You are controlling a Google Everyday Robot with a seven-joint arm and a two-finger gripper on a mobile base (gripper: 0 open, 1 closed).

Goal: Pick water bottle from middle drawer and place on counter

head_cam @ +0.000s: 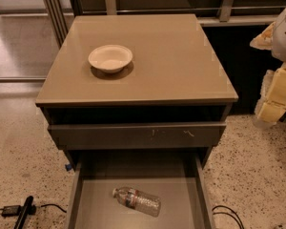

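The water bottle [137, 201] lies on its side on the floor of the open middle drawer [93, 202], with its white cap pointing left. The tan counter [176, 66] tops the dark cabinet above it. My gripper [276, 101] hangs at the right edge of the view, beside the counter's right side. It is well up and to the right of the bottle and touches nothing.
A pale empty bowl [110, 57] sits on the left half of the counter. The upper drawer [138, 134], with small scratches on its front, is slightly pulled out above the middle drawer. Black cables lie on the speckled floor at left [19, 209] and right [227, 213].
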